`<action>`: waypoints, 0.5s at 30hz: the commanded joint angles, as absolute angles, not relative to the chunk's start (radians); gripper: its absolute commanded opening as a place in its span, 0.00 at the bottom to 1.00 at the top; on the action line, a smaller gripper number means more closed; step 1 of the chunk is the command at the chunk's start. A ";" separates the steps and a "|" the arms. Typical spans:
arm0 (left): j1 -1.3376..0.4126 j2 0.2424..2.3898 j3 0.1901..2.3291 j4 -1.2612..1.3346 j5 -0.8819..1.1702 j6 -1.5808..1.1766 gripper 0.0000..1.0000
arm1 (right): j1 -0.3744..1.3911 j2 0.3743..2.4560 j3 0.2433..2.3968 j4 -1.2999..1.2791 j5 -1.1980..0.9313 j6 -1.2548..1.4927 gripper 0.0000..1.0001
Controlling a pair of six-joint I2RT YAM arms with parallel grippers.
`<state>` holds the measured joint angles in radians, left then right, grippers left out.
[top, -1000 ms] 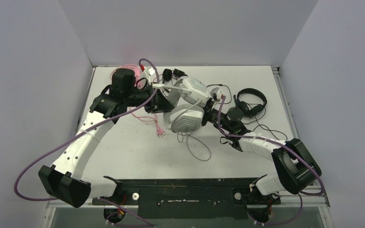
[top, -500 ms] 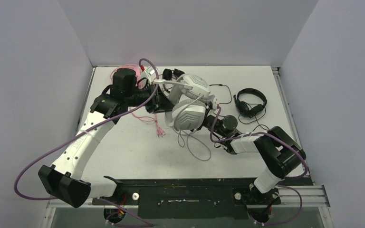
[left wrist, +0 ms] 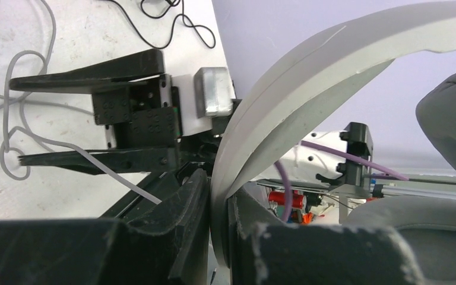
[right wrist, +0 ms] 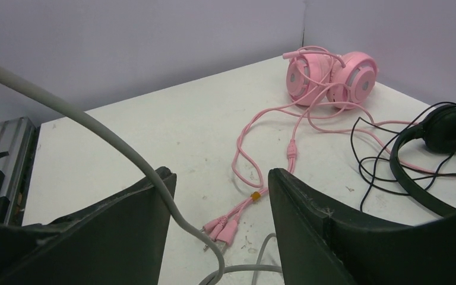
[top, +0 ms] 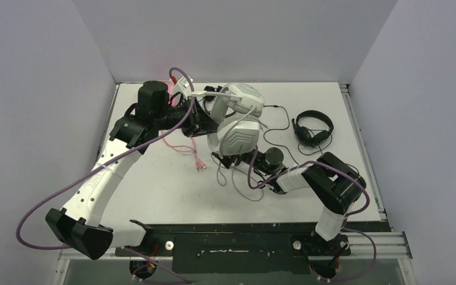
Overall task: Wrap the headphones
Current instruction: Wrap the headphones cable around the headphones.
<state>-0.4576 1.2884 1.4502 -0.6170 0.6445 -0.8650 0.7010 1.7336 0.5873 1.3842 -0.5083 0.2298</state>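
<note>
Aloft — left end effector (left wrist: 218,205) on white headset (top: 237,135)

Left gripper (left wrist: 218,237): black fingers pressed tight on either side of the headband.
Headband (left wrist: 309,71): pale grey-white, arching up and to the right from the grip.
Ear pad (left wrist: 427,237): grey, at the lower right, only partly visible.
Right gripper (left wrist: 21,122): beyond the headband, fingers well apart above the worktop.
Grey cable (left wrist: 113,174): loops on the worktop; one strand crosses the right gripper's lower finger.
Black cable (left wrist: 172,24): curled on the worktop close to its edge by the wall.
</note>
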 commanded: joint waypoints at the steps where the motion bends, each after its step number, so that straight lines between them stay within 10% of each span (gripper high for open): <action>1: -0.460 1.276 1.523 -0.542 0.659 -0.933 0.00 | 0.715 1.783 0.634 1.485 -0.481 0.164 0.59; 6: -0.460 1.282 1.540 -0.541 0.654 -0.946 0.00 | 0.734 1.824 0.658 1.472 -0.454 0.141 0.54; 15: -0.491 1.247 1.484 -0.586 0.641 -0.843 0.00 | 0.558 1.797 0.683 1.500 -0.562 0.343 0.07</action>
